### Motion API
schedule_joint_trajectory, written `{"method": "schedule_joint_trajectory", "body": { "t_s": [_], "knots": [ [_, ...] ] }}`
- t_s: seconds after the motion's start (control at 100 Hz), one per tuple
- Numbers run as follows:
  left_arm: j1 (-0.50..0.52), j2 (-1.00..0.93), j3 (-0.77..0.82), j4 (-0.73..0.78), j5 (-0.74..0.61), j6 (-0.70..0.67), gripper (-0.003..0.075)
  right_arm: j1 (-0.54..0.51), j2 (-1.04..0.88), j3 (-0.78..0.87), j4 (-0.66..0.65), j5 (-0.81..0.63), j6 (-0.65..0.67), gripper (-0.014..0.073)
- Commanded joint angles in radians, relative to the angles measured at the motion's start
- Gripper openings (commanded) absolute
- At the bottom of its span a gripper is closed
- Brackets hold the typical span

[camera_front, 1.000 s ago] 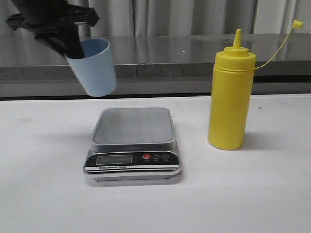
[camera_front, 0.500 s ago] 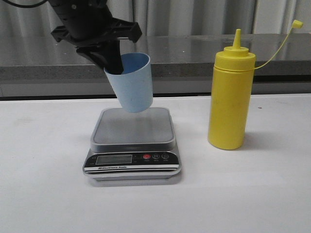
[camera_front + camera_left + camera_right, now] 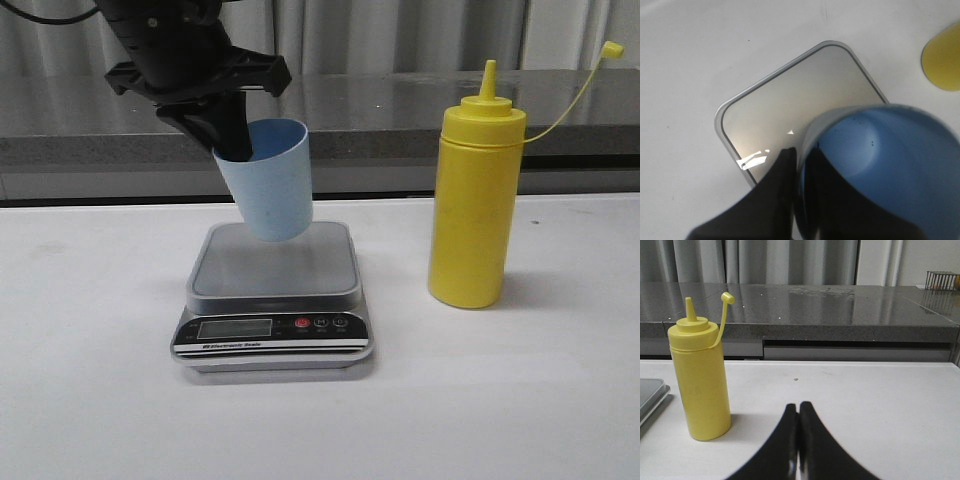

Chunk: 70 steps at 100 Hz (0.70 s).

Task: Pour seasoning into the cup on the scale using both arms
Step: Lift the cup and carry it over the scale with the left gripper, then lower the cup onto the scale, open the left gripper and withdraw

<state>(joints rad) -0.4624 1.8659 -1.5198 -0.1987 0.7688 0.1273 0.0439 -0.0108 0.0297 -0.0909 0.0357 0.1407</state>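
Note:
My left gripper (image 3: 232,140) is shut on the rim of the pale blue cup (image 3: 268,180), one finger inside and one outside, and holds it tilted just above the scale (image 3: 275,295). In the left wrist view the cup (image 3: 890,160) hangs over the scale's silver platform (image 3: 790,105), pinched by my left gripper (image 3: 799,156). The yellow seasoning bottle (image 3: 474,200) stands upright on the table to the right of the scale, cap hanging open on its tether. My right gripper (image 3: 798,407) is shut and empty, well above the table to the right of the bottle (image 3: 699,375).
The white table (image 3: 520,400) carries the scale and bottle. A grey stone counter (image 3: 400,110) runs along the back behind the table edge. A corner of the scale (image 3: 650,392) shows at the edge of the right wrist view.
My left gripper carried the cup rightward from the far left to above the scale, then lowered it slightly. The bottle and scale have not moved.

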Motion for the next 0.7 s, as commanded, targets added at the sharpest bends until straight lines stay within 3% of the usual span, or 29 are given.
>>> {"method": "schedule_joint_trajectory", "body": {
  "t_s": [0.0,0.22,0.69],
  "knots": [
    [-0.001,-0.051,-0.033,-0.014,-0.025,0.000,0.0036,-0.007,-0.014,-0.003,-0.001,-0.076,0.000,-0.0067],
    [-0.001,-0.051,-0.033,-0.014,-0.025,0.000,0.0171,-0.007,-0.014,-0.003,-0.001,-0.076,0.000,-0.0067],
    [-0.001,-0.072,-0.111,-0.014,-0.016,-0.003,0.0171,-0.007,-0.014,-0.003,-0.001,-0.076,0.000,-0.0067]
  ]
}}
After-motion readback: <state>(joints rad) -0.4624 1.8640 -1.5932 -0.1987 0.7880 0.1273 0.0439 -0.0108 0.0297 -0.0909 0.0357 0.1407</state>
